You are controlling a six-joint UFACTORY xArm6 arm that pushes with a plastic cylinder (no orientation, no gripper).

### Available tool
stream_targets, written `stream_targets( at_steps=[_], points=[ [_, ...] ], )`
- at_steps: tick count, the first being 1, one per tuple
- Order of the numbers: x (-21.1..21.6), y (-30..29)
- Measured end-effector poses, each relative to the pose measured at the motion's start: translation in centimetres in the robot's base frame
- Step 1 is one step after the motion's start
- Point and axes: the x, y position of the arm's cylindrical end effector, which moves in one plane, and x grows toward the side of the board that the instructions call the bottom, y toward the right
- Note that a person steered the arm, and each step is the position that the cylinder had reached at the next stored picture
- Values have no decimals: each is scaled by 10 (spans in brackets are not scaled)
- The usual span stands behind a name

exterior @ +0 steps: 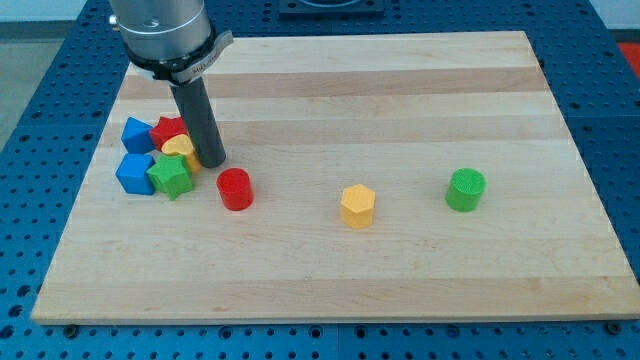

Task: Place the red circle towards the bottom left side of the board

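The red circle (235, 189) is seen standing on the wooden worktop (400, 90), left of the view's middle and somewhat below it, apart from all other blocks. The tip (210, 160) of the dark rod is set down just above and to the left of the red circle, close to it, though whether they touch cannot be told. No grasping end effector is carried by the arm; only the rod is seen, so nothing is held.

Immediately to the view's left of the tip a tight cluster is found: a yellow block (180, 149) right against the rod, a red block (167, 130) behind it, a green star-shaped block (171, 176) below, and two blue blocks, one (137, 133) at the upper left and one (133, 172) at the lower left. This cluster lies between the red circle and the board's left edge.

Well to the view's right, a yellow hexagonal block (357, 206) and a green cylinder (465, 190) are placed separately.
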Motion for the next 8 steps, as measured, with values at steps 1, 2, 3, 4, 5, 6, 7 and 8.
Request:
stream_targets(
  at_steps=[1,2,3,4,5,6,7,8],
  points=[
    [21,11],
    [21,13],
    [21,16],
    [39,22],
    [8,22],
    [22,39],
    [26,43],
    [61,56]
  ],
)
